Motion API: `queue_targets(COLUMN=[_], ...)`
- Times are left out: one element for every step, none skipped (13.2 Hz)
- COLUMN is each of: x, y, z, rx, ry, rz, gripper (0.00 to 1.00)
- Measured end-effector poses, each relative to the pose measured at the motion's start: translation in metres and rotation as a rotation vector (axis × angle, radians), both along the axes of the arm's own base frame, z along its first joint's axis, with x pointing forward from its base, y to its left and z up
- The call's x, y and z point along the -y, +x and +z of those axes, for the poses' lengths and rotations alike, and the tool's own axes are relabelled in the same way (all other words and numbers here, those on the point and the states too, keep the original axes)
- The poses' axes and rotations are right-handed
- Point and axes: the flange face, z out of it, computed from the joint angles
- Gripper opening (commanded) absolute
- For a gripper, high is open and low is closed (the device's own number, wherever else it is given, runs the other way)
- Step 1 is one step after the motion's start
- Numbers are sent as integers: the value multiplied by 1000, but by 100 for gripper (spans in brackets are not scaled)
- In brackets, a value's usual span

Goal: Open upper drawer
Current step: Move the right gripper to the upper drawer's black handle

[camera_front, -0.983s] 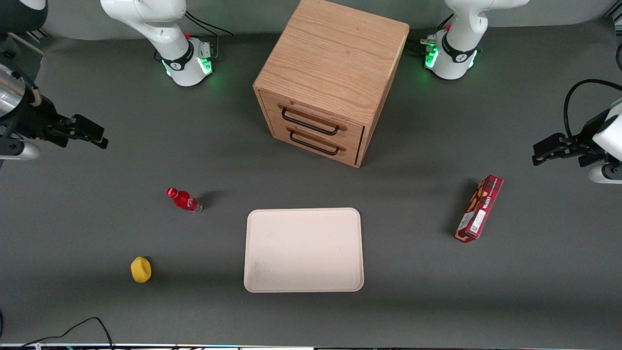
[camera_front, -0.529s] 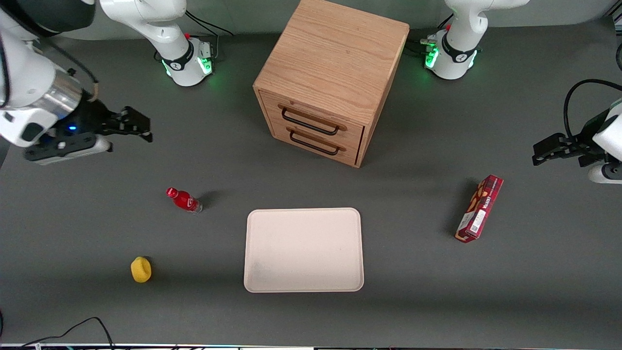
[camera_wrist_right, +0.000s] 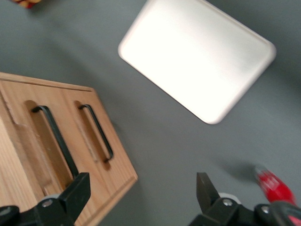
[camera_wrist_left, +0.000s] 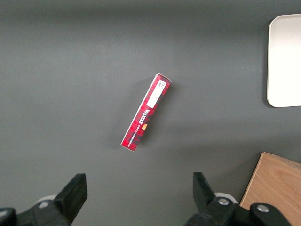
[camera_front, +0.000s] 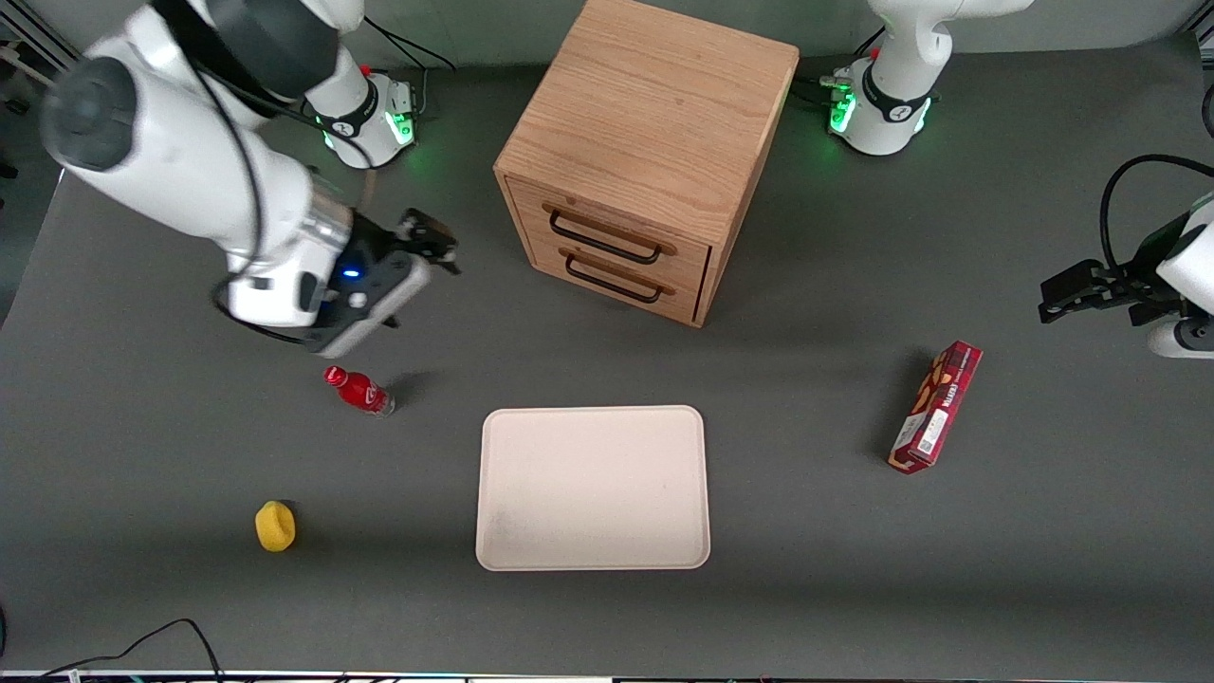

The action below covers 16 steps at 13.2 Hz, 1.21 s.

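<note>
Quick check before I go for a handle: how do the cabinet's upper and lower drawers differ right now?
The upper drawer sits directly under the cabinet top; the lower drawer sits under it, nearer the table. Its handle is also farther from the front camera. Otherwise they match: both shut, light oak, thin black bar handles. The end effector hovers open beside the cabinet, toward the working arm's end, touching neither.

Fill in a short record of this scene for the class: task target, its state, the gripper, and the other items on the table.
target: upper drawer, topmost drawer of the wooden cabinet
drawer state: closed, black handle untouched
gripper: open, above the table beside the cabinet, apart from the handle
tray: cream, nearer the front camera than the cabinet
red bottle: on the table near the gripper
yellow object: near the front edge
red box: toward the parked arm's end
</note>
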Motion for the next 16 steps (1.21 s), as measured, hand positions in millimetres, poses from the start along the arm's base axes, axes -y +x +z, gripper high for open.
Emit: queue_targets(x=[-19,-34,-47,-62,-78,-94,-107,-115,-120,-123,-125,-127,-130,-134,-138,-141], y=[-1,-4,-8,-15,-24,-33,-40,-45,-46,-47,-49,-51,-54,-58,-62,-66], z=[-15,-28,-38,-45,-52,-60,-70,-79,-87,-95,-101,-107,-112,-117,-122,-128], rx=[-4,-14,-26,-43,-61,-80,-97,-113,-124,-128,-130,-130,-132,-131,-132,-132], ry=[21,36,48,60,70,74,73,72,73,75,77,78,78,79,76,66], rz=[80,152,198,236,267,297,320,334,340,341,341,342,345,349,355,364], gripper=[100,100,100,100,100,100,100,100,100,100,100,100,100,100,100,100])
